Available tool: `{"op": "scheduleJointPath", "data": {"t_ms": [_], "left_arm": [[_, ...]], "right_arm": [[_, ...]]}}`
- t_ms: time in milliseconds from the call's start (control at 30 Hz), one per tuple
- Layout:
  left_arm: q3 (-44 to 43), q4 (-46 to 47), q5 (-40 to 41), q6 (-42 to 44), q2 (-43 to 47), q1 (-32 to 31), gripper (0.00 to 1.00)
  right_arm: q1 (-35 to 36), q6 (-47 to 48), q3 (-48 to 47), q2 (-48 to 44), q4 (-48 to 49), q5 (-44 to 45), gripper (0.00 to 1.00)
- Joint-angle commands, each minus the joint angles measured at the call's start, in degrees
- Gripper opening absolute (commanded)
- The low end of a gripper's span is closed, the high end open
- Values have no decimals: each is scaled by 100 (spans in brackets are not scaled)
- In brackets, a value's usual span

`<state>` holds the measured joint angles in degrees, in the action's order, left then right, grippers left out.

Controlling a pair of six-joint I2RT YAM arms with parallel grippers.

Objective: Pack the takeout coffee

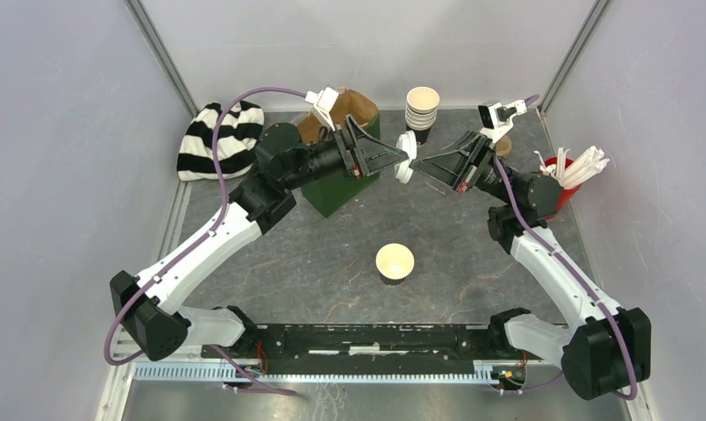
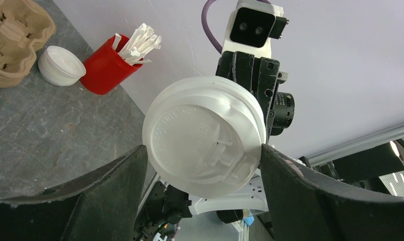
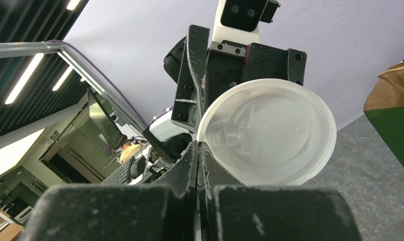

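Takeout coffee cup (image 1: 395, 261) stands open and lidless on the surface (image 1: 314, 272), on the near side of the green bag (image 1: 336, 193) and well apart from it. Left gripper (image 1: 405, 159), raised just right of the bag, has its jaws spread across a white lid (image 2: 205, 135), fingers (image 2: 109, 196) at opposite rims; whether they press it I cannot tell. Right gripper (image 3: 198, 150), further right of the bag, has its jaws clenched on the lid's edge.

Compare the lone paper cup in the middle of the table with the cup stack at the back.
The lone cup is single and low; the cup stack is several nested, standing taller. The lone cup sits central in the scene; the cup stack stands far back. Both are upright, unlidded, dark outside, cream inside.
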<state>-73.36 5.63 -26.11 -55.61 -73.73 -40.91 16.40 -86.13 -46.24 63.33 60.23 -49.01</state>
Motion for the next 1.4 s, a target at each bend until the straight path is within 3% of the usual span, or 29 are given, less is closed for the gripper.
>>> {"op": "scheduleJointPath", "data": {"t_ms": [0,133,300,433,533,633,767,900,1000,1100,1233,1367], "left_arm": [[-255,45,-108,137,42,-5,85],[-272,-98,-8,267,69,-5,82],[-332,-661,207,601,126,-5,81],[-302,-1036,390,893,227,-5,81],[-323,-1421,553,1212,288,-5,81],[-450,-2050,687,1806,255,-33,78],[-275,-2547,1169,2774,361,-409,75],[-117,-2996,1593,3256,188,-908,74],[-54,-3198,1944,3338,50,-1067,74],[-180,-3450,2438,3137,-23,-1069,75],[-92,-3288,2182,3049,9,-1069,77],[-21,-3335,2107,3029,69,-1069,80]], "right_arm": [[26,120,-61,-84,100,-56,0],[20,286,-87,-113,-145,-69,1],[20,883,-116,-286,-1013,-64,30],[14,1974,-376,-485,-2521,-99,44],[-127,3554,-976,-572,-4873,97,55],[-472,5706,-1846,-552,-7858,1101,64],[-705,7374,-2658,-484,-9842,2544,69],[-726,8064,-2774,-740,-10415,3589,74],[-722,8136,-2527,-911,-10423,3748,76],[-719,8077,-1904,-840,-10122,3247,76],[-602,7625,-968,-105,-9195,1916,77],[253,8173,-1142,895,-8619,2369,77]]}}
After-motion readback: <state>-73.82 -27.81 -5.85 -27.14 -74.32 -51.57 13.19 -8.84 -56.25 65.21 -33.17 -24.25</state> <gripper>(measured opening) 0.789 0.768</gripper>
